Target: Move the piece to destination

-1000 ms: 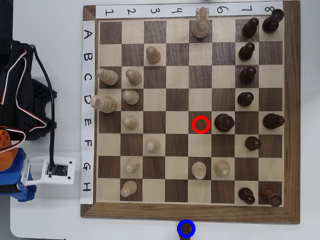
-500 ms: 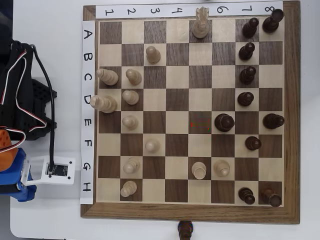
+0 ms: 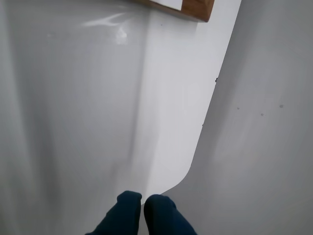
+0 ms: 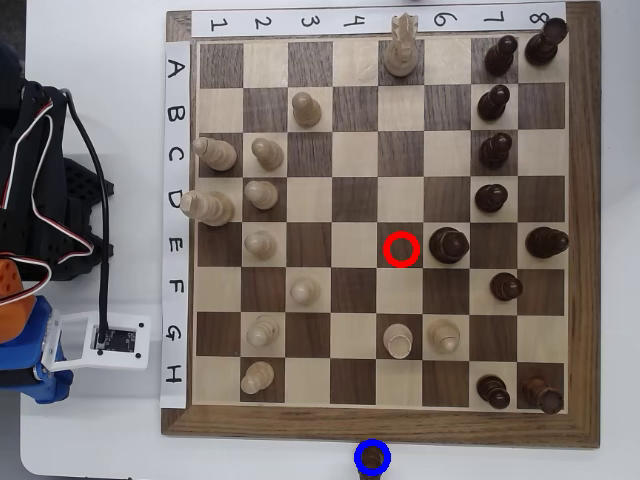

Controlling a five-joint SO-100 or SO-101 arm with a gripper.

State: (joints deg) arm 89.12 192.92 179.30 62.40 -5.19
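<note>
Overhead view, left to right: the arm (image 4: 35,200) is tucked off the board at the left edge, cables bundled over its dark base, well clear of the play. The board (image 4: 380,425) fills the middle, pale pieces mostly on the left files, dark ones on the right. A red ring (image 4: 401,248) sits on an empty square mid-board, just beside the big dark piece (image 4: 448,243). Below the board's lower rim, on the bench (image 4: 250,455), the blue ring (image 4: 372,457) circles a dark pawn (image 4: 372,459), cut off by the picture's edge. So the pawn is not yet at its destination, still off the board, and I'd judge the move not done, with the arm drawn back out of the way. In the wrist view, the jaws (image 3: 142,201) poke in from the bottom, the two dark blue tips pressed together with barely a sliver between, gripping nothing, over bare bench (image 3: 73,122) with only a board corner (image 3: 195,10) showing at the top.
</note>
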